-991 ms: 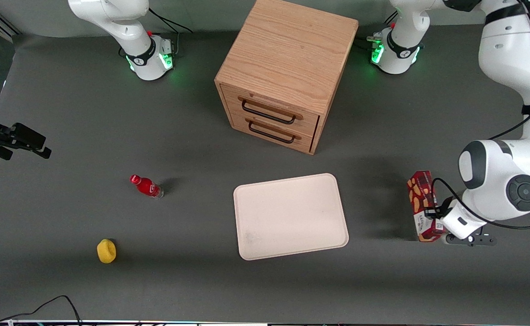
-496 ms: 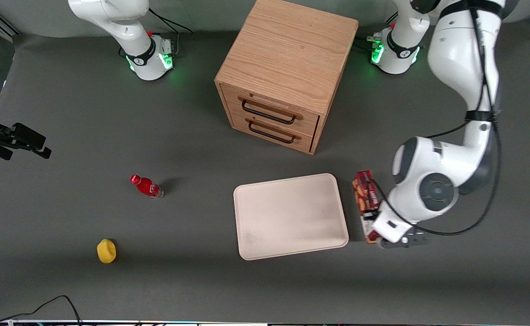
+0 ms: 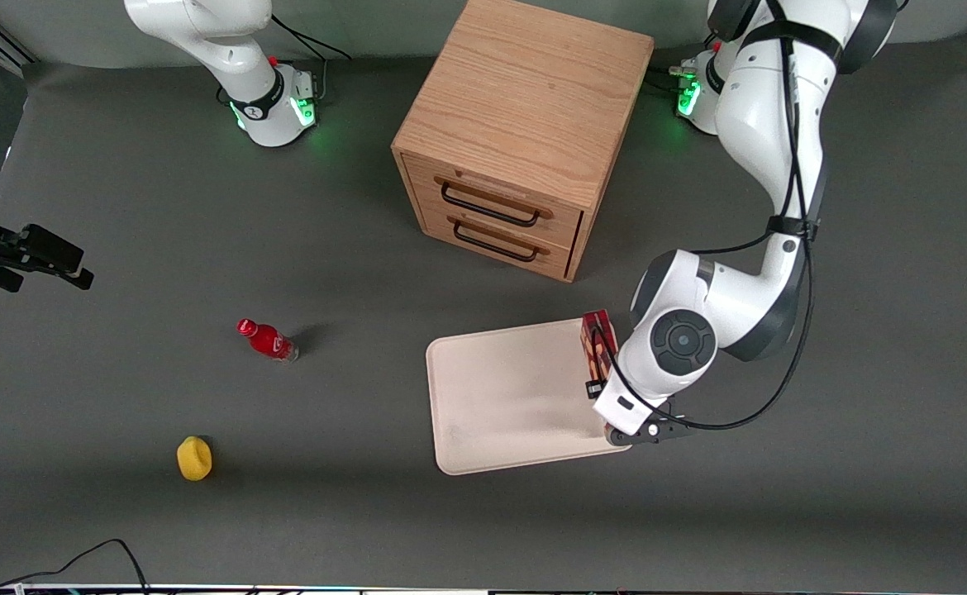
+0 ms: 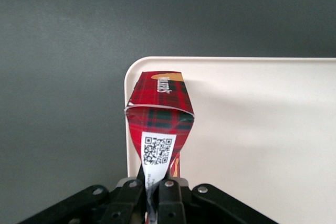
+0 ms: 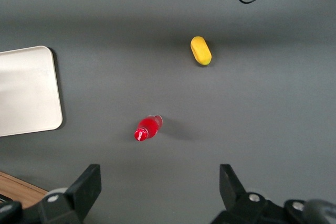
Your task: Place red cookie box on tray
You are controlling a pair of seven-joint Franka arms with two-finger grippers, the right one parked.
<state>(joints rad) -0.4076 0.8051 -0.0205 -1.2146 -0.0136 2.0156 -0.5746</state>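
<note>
The red cookie box, dark-red tartan with a white QR label, hangs above the tray's edge nearest the working arm, its length running toward the cabinet. My gripper is shut on the box's squeezed middle; the wrist view shows the box over the tray's corner. The cream-white tray lies flat in front of the cabinet, with nothing resting on it. The working arm's wrist hides the box's nearer end in the front view.
A wooden two-drawer cabinet stands farther from the front camera than the tray. A small red bottle and a yellow object lie toward the parked arm's end of the table.
The gripper has carried the cookie box sideways from the working arm's end of the table to above the tray's edge. Nothing else moved.
</note>
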